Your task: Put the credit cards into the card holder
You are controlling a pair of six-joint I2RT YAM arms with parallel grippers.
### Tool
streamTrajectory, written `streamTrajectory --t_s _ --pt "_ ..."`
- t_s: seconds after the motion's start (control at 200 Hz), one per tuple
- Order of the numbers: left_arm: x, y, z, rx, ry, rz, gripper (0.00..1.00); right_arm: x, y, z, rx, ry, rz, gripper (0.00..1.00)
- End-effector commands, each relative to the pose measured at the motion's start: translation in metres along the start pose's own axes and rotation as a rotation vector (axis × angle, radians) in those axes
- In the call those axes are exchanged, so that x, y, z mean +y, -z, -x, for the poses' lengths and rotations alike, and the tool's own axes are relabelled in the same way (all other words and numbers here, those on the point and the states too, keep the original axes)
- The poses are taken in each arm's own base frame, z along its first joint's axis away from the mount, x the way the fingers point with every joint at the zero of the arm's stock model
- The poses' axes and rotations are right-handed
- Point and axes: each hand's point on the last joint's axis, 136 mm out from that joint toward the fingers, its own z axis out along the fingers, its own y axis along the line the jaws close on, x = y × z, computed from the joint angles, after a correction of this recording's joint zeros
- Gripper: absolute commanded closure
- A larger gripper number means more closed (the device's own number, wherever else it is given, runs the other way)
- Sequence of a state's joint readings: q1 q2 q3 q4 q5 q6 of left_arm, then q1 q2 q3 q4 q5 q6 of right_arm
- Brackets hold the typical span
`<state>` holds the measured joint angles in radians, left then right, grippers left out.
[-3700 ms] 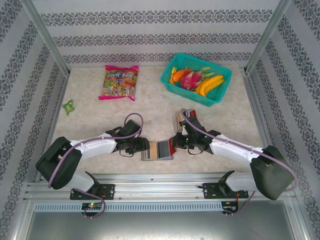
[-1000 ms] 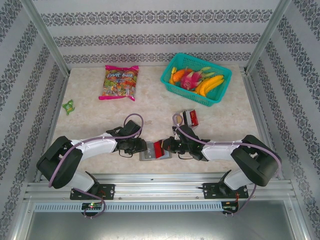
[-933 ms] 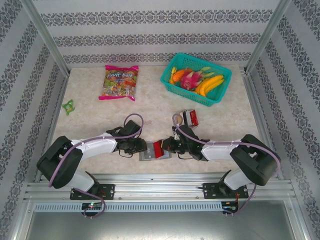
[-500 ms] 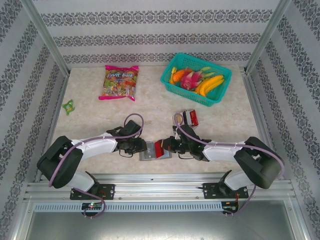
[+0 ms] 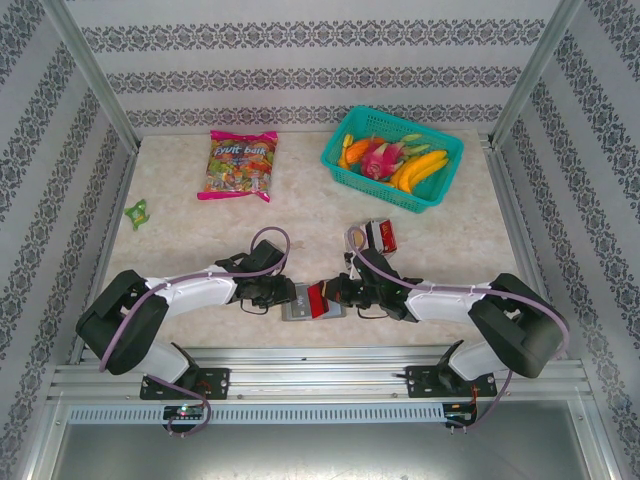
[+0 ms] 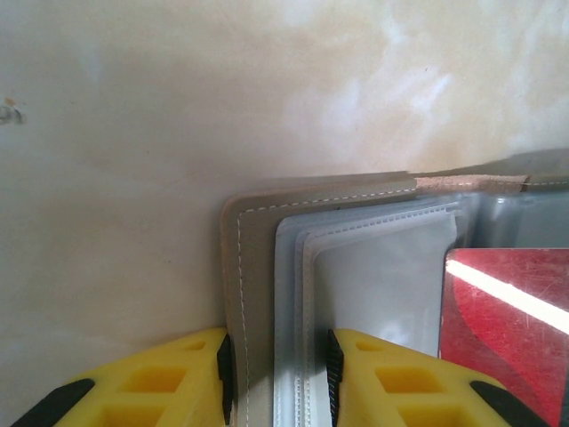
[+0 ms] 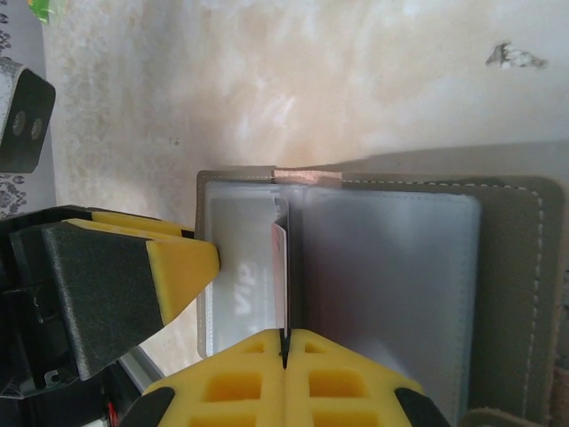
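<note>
right gripper (image 7: 284,345) pinches red card (image 7: 279,267) edge-on at the card holder (image 7: 511,294) fold

Bit of a booth setup we've got: white wallpaper with grey ornamental stripes (image 5: 300,60) across the back wall, and the same paper down the left side wall (image 5: 40,170) and right side wall (image 5: 595,170). Bare aluminium posts (image 5: 88,70) run up both back corners. The table is a beige marbled slab (image 5: 300,215), lit evenly, though close up we see soft whitish glare on it. Along its near edge sits a slotted aluminium rail (image 5: 320,385), then a plain grey metal sheet (image 5: 320,455).
</note>
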<state>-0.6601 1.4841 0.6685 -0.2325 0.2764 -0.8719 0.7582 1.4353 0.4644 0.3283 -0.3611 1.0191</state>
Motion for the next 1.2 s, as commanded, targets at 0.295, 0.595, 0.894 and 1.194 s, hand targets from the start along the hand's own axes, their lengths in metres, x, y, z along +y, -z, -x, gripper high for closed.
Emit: streamTrajectory --t_s 0.295,0.595,0.894,1.194 --pt "-0.011 -0.011 -0.009 0.034 -0.023 -0.039 0.65 0.000 0.004 0.004 -0.008 0.002 -0.011 1.00" --pt "-0.013 -0.010 -0.009 0.033 -0.026 -0.048 0.65 -0.010 -0.009 -0.003 0.025 -0.038 -0.033 1.00" --pt "-0.014 -0.009 -0.009 0.031 -0.029 -0.054 0.65 0.004 -0.020 0.002 0.021 -0.022 0.009 1.00" --pt "-0.014 -0.007 -0.010 0.030 -0.025 -0.055 0.66 -0.006 -0.016 0.016 -0.064 0.030 -0.041 1.00"
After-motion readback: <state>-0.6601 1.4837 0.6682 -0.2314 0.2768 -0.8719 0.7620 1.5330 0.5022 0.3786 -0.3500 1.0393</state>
